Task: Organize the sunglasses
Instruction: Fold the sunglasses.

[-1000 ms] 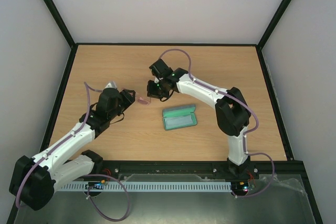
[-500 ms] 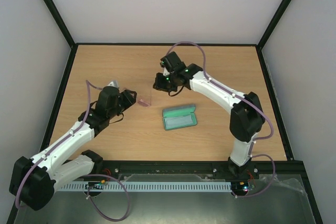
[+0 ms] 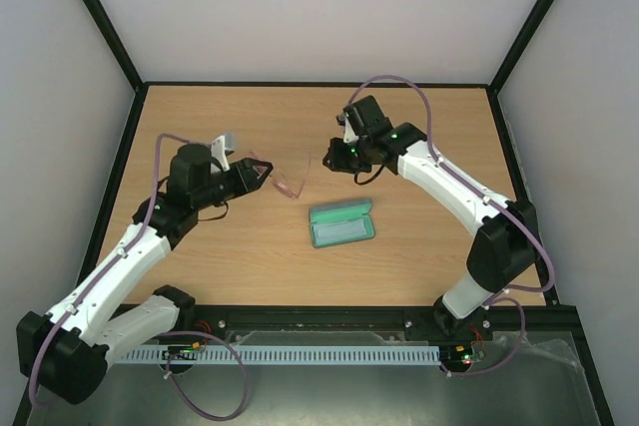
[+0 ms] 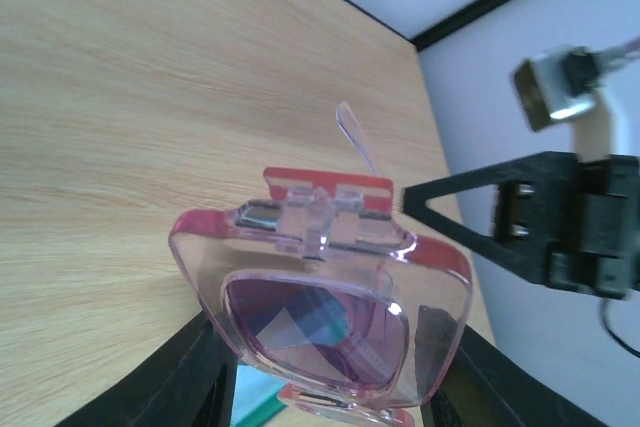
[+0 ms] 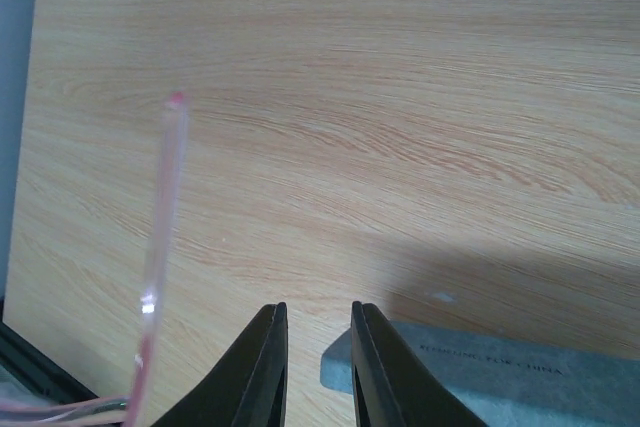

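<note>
The sunglasses, pink and translucent, hang above the table left of centre. My left gripper is shut on them, its fingers clamping one lens rim from both sides. One temple arm sticks out, unfolded, toward the right arm. My right gripper hovers apart from the glasses to their right. Its jaws stand slightly open with only bare table and a corner of the case between them. The open grey-blue case with green lining lies below both grippers.
The wooden table is ringed by a black frame with white walls. A corner of the case lies under the right fingers. The right arm's gripper shows in the left wrist view.
The right gripper has let go of the temple arm and drawn back to the right, its jaws parting a little. The left gripper rose and shifted slightly back with the sunglasses.
</note>
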